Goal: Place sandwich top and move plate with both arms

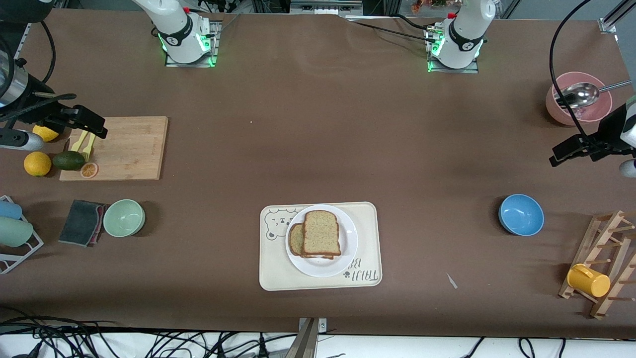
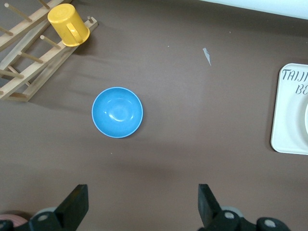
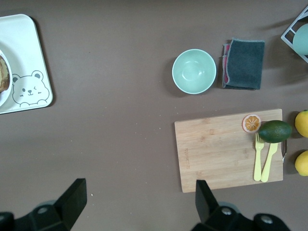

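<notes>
Sandwich top [image 1: 322, 231] already sits on the stack, offset over the lower slice [image 1: 296, 239], on the plate [image 1: 348, 238], which is on the bear tray [image 1: 365, 219] at the camera-side middle of the bench [image 1: 318, 139]. So the bread step looks done; the plate move is what's left. Left tool [image 2: 143, 207] is up over the bench's left-arm end near the pink bowl [image 1: 559, 107], jaws wide, nothing held, blue bowl [image 2: 117, 112] below it. Right tool [image 3: 140, 204] is over the cutting board [image 3: 216, 149] at the right-arm end, jaws wide, empty too. Next: bring both in low from opposite ends, pinch the plate rim on bare white, not bread. Lift together, level and matched; the top slice overhangs and could slide. Clear the tray lip first.
</notes>
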{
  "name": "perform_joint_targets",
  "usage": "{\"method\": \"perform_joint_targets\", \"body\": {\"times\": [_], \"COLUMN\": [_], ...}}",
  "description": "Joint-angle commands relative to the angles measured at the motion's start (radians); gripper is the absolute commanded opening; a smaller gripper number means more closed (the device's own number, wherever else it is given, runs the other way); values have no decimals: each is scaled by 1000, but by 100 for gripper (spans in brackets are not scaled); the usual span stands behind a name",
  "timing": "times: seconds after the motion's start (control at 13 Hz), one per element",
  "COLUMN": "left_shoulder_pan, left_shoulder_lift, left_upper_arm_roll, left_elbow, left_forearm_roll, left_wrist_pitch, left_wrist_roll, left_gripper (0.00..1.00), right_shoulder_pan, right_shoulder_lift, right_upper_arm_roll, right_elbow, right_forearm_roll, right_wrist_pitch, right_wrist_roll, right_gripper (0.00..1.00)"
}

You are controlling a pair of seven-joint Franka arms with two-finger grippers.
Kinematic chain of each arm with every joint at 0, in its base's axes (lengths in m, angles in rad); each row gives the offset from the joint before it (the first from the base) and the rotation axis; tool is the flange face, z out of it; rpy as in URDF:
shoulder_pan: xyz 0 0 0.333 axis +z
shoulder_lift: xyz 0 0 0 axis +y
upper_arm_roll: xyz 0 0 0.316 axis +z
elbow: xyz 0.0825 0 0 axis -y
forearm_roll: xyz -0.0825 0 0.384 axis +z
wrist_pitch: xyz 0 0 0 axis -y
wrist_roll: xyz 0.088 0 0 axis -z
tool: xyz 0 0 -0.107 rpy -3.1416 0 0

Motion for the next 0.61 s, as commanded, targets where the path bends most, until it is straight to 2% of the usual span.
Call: {"method": "perform_joint_targets", "body": {"times": [0.0, 0.54], "left_shoulder_pan": [-35, -28], "left_shoulder_lift": [-10, -4], "left_upper_arm_roll": [30, 25], "left_elbow": [17, 20], "left_forearm_roll": [36, 36], "left_wrist_pitch": [-27, -36], "left_wrist_roll": [-17, -18], "left_gripper": [100, 100], "right_shoulder_pan": [-6, -3], "right_shoulder_lift": [15, 15], "right_upper_arm_roll": [1, 1], "right_elbow": [36, 35], "right_forearm_roll": [-4, 4], "right_wrist_pitch": [-22, -22], "right_wrist_roll": [-16, -13], "right_gripper": [100, 100]}}
